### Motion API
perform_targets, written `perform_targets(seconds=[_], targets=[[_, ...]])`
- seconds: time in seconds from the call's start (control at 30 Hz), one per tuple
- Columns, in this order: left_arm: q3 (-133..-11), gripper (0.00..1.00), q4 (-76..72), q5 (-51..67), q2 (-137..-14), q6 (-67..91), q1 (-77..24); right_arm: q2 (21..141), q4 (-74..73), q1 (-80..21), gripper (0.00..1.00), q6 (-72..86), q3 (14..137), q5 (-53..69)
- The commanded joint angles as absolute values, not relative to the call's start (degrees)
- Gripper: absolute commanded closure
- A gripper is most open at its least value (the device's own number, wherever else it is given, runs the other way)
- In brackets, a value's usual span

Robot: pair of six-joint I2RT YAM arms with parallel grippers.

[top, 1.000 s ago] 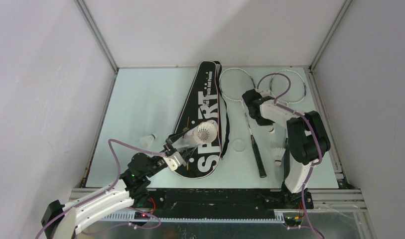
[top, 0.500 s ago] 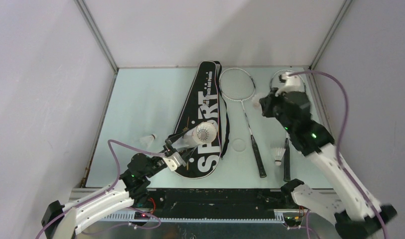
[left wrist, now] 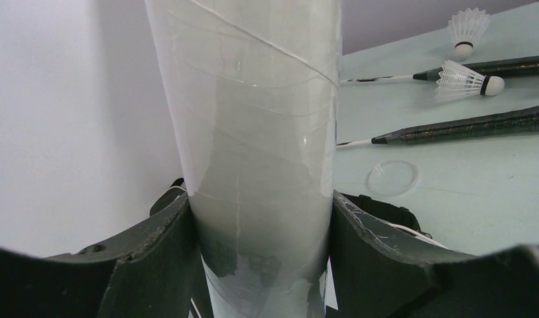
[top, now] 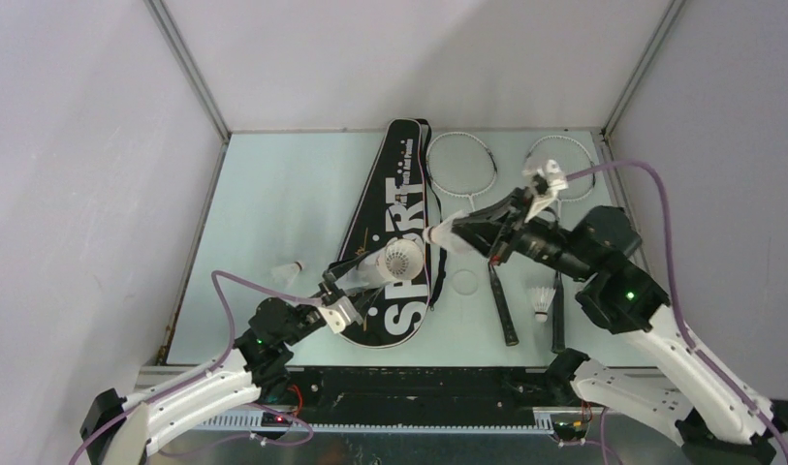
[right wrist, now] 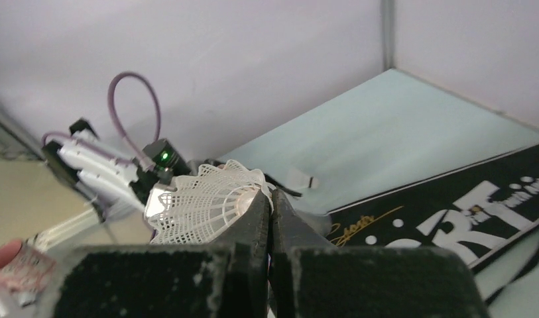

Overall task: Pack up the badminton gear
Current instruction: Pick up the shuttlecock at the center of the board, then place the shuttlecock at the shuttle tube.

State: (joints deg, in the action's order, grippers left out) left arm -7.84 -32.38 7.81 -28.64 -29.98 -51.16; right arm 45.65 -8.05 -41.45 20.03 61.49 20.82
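My left gripper (top: 337,306) (left wrist: 263,255) is shut on the long white tube (top: 382,269) (left wrist: 253,132), which slants up over the black "SPORT" bag (top: 397,199) (right wrist: 465,212) with its open mouth facing right. A white shuttlecock (top: 438,235) (right wrist: 207,202) is pinched by its skirt in my shut right gripper (top: 456,233) (right wrist: 270,207), just right of and above the tube's mouth. Two silver rackets (top: 462,165) (top: 562,167) lie right of the bag, their handles (left wrist: 479,122) towards me. One loose shuttlecock (top: 540,300) (left wrist: 465,78) lies between the handles, another (top: 291,271) (right wrist: 299,179) left of the bag.
A clear round lid (top: 464,282) (left wrist: 392,177) lies flat between the bag and the nearer racket handle. In the left wrist view another shuttlecock (left wrist: 467,26) stands beyond the far handle. Grey walls close in the table on three sides.
My right arm has swung from the back right, above the rackets, leftward with a shuttlecock to the tube's mouth. The left arm and the tube have stayed still.
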Motion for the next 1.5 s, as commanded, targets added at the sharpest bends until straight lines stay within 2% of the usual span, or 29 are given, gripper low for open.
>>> perform_targets(seconds=[0.0, 0.9, 1.2, 1.3, 1.47], targets=[[-7.24, 0.48, -32.06, 7.93, -29.98, -29.31, -51.06, 48.78, -8.05, -48.33, 1.00, 15.09, 65.17, 18.39], [-7.65, 0.48, -31.58, 9.50, -30.45, -29.00, -51.00, 65.47, -22.40, -67.37, 1.00, 1.71, 74.01, -10.46], [-7.73, 0.48, -31.50, 9.41, -30.55, -28.94, -50.99, 64.90, -24.07, -69.34, 0.79, 0.53, 75.22, -13.78], [-7.71, 0.48, -31.38, 9.41, -30.38, -28.98, -51.04, 63.94, -23.29, -69.30, 0.68, 0.28, 75.21, -13.22], [-7.72, 0.48, -30.97, 9.32, -30.09, -28.94, -51.01, 62.87, -22.55, -69.33, 0.60, 0.14, 75.17, -12.06]])
